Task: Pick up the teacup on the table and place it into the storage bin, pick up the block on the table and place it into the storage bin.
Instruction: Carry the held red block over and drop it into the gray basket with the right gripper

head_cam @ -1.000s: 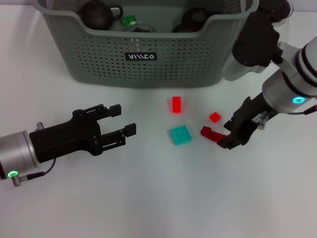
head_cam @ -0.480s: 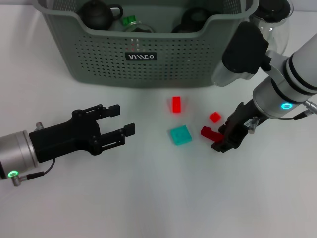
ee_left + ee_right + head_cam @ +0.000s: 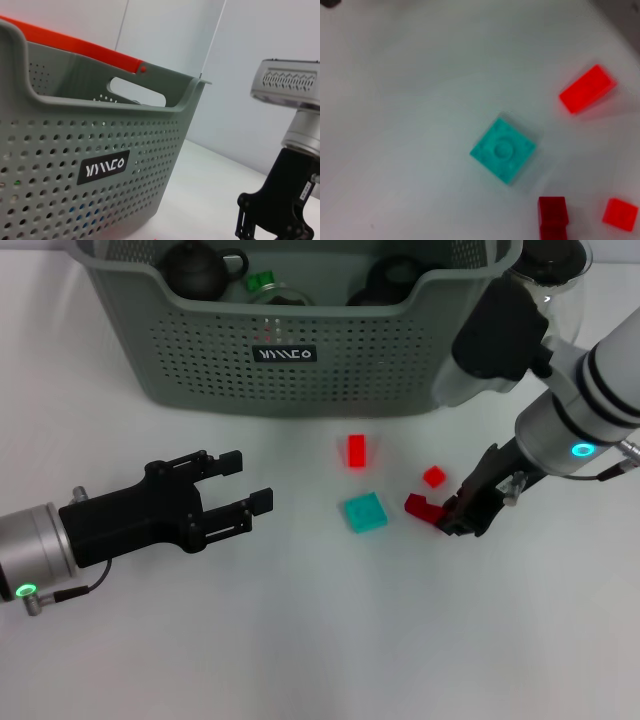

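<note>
Several blocks lie on the white table in front of the storage bin [image 3: 300, 380]: a bright red block [image 3: 356, 451], a teal block [image 3: 364, 511], a small red block [image 3: 433, 476] and a dark red block [image 3: 420, 506]. My right gripper [image 3: 462, 520] is low over the table, right beside the dark red block. The right wrist view shows the teal block [image 3: 503, 149], the bright red block [image 3: 586, 89], the dark red block [image 3: 552, 220] and the small red block [image 3: 620, 214]. My left gripper [image 3: 248, 481] hovers open at the left, holding nothing. No teacup shows on the table.
Dark teapots [image 3: 195, 268] and a green-capped item [image 3: 262, 282] sit inside the bin. A clear glass pitcher [image 3: 555, 285] stands behind my right arm. The left wrist view shows the bin's labelled wall [image 3: 100, 150] and the right arm's gripper [image 3: 270, 220] farther off.
My right gripper stayed beside the dark red block. The left arm has not moved.
</note>
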Controlling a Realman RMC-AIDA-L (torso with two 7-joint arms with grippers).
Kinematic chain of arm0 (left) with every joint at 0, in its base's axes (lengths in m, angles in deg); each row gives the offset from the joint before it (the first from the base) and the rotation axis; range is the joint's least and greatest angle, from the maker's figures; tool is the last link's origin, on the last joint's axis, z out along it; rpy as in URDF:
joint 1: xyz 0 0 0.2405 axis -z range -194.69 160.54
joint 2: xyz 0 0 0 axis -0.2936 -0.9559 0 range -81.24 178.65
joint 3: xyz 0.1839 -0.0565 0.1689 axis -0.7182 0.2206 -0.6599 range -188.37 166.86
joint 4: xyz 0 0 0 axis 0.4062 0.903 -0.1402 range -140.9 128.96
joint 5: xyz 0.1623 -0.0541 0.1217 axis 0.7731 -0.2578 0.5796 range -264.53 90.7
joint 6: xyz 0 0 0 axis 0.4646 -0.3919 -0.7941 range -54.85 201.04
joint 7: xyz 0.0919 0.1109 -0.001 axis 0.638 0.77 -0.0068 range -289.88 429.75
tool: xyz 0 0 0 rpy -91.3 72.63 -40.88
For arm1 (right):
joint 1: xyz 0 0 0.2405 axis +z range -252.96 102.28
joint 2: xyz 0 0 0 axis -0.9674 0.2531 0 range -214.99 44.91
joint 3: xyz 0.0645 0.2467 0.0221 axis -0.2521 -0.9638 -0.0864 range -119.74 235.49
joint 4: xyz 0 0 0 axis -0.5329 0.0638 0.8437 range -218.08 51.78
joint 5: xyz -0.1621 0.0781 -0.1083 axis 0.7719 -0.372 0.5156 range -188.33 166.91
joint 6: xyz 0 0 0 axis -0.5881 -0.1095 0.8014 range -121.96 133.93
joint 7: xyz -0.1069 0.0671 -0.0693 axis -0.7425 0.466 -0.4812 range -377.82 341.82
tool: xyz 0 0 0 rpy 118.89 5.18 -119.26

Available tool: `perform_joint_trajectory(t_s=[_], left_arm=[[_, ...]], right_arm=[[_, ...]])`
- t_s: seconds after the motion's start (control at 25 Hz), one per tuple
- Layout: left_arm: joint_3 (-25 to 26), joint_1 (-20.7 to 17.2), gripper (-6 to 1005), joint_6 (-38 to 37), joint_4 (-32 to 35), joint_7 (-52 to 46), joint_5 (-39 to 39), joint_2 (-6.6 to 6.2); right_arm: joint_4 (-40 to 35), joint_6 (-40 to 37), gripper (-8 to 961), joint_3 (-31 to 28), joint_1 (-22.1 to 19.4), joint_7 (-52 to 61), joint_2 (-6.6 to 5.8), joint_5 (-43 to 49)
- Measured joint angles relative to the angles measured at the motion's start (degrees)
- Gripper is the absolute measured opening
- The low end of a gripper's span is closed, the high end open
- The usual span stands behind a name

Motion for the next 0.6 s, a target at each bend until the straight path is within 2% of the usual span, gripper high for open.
perform_joint_trajectory(t_s=[0.12,0.24,0.44,0.6], left_arm=[[0.0,-0.05,707,-0.01,-0.08,0.0,0.0,0.0],[-0.01,-0.17,707,-0.01,-0.09,-0.02,0.0,0.01],[0.26,-0.32,707,0.02,-0.08,-0.05,0.01,0.0],[0.74,-0.28,707,0.07,-0.09,-0.07,0.01,0.0]], right_arm=[[-5.25,-3.5,196,-2.09,-1.33,-0.15,-0.18,-0.29],[-15.35,-10.44,197,-8.49,-3.89,-2.06,-0.24,-3.11],[-31.99,-21.61,197,-24.34,-8.32,-5.26,-0.32,-18.81],[-38.42,-21.82,196,-31.05,-10.18,-7.57,-0.32,-31.44]])
